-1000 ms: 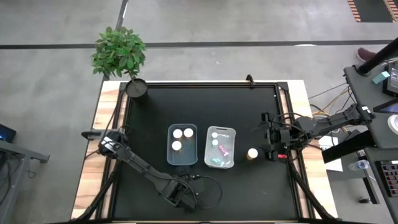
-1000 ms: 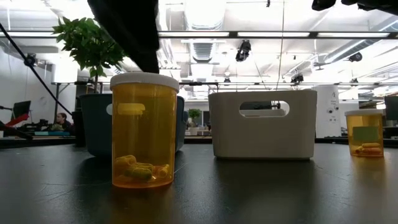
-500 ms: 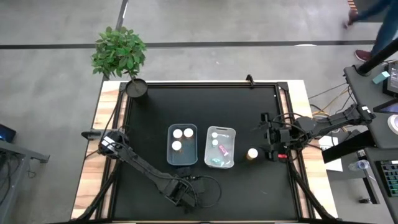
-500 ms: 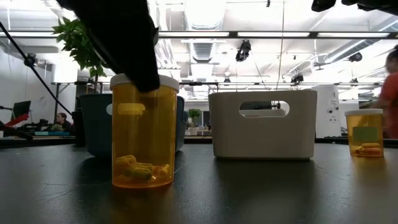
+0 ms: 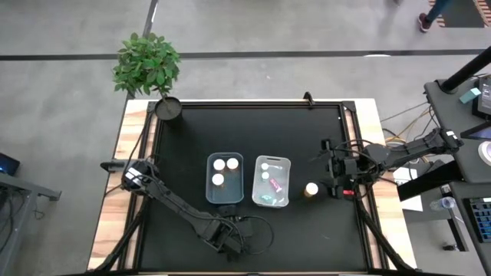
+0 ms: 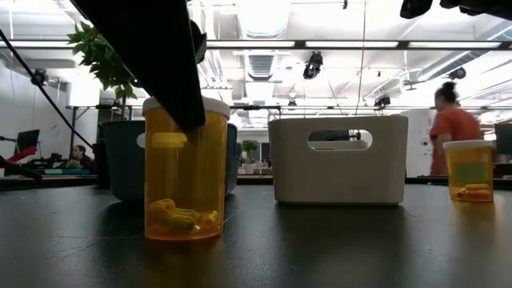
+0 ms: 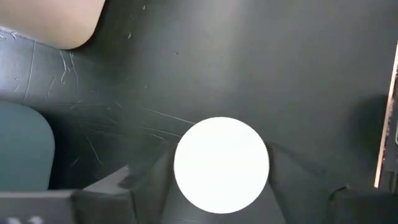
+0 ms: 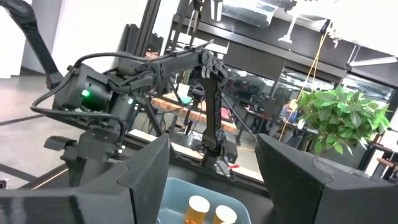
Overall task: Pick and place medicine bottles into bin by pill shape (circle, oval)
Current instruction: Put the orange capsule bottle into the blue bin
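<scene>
Most bottles are already sorted: three sit in the blue bin [image 5: 225, 177], small loose items in the white bin [image 5: 271, 181]. Two remain on the bench [image 5: 184, 146]. The left tool [image 5: 229, 240] straddles one orange bottle [image 6: 185, 170], not visibly gripping. The other bottle [image 5: 311, 188] stands near the right tool [image 5: 335, 178], capped, with pills inside.

Black table [image 5: 307, 123] (bins [image 5: 225, 177], bottles [image 5: 311, 188], pot [image 5: 169, 108])
</scene>
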Controlling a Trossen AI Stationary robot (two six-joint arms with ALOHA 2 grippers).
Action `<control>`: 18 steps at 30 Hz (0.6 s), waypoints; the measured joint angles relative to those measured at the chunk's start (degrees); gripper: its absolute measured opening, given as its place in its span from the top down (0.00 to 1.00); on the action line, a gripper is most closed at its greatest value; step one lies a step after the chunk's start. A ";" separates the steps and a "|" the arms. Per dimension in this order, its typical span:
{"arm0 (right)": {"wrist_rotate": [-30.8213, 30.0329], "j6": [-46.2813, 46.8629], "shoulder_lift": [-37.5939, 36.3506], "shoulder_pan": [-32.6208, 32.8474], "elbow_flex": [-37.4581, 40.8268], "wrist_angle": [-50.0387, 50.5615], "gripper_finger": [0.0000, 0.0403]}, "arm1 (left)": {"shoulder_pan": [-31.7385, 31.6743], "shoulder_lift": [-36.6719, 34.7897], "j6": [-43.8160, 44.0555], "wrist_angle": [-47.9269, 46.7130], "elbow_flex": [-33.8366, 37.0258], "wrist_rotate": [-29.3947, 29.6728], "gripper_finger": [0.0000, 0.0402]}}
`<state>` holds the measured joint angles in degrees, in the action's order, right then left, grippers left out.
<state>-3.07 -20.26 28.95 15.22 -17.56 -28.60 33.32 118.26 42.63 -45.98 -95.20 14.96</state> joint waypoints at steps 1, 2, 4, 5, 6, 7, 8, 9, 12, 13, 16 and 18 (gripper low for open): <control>0.00 0.18 0.00 0.00 0.00 0.05 0.43 | 0.00 0.00 -0.12 0.00 0.00 0.00 0.45; 0.00 0.28 0.00 0.00 0.00 0.06 0.43 | 0.00 0.00 -0.33 0.00 0.00 0.04 0.48; 0.00 0.92 0.00 0.00 0.00 0.19 0.43 | -0.07 -0.02 -1.27 -0.03 -0.02 0.04 0.52; 0.00 1.01 0.00 0.00 0.00 0.43 0.43 | -0.15 -0.02 -1.46 -0.08 -0.14 0.03 0.53; 0.00 1.20 0.00 0.00 0.00 0.71 0.43 | -0.25 -0.02 -1.52 -0.09 -0.35 -0.03 0.53; 0.00 1.27 0.00 0.00 0.00 0.95 0.43 | -0.37 -0.02 -1.60 -0.10 -0.64 -0.03 0.53; 0.00 1.48 0.00 0.00 0.00 1.18 0.43 | -0.54 -0.02 -1.89 -0.23 -1.14 -0.06 0.53; 0.00 1.67 0.00 0.00 0.00 1.34 0.43 | -0.73 -0.02 -2.93 -0.25 -1.88 -0.28 0.53; 0.00 2.75 0.00 0.00 0.00 1.65 0.43 | -1.33 -0.64 -7.95 -1.08 -4.98 -0.57 0.53; 0.00 3.03 0.00 0.00 0.00 1.79 0.43 | -1.68 -1.17 -9.60 -1.85 -5.81 -0.59 0.52; 0.00 4.28 0.00 0.00 0.00 2.25 0.43 | -3.44 -3.59 -11.79 -6.09 -7.34 0.11 0.51; 0.00 4.99 0.00 0.00 -0.02 3.01 0.43 | -5.15 -5.87 -11.55 -9.59 -7.28 1.88 0.51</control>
<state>-3.07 -15.26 28.95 15.22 -17.58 -25.59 28.17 112.39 31.07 -55.56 -102.48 16.84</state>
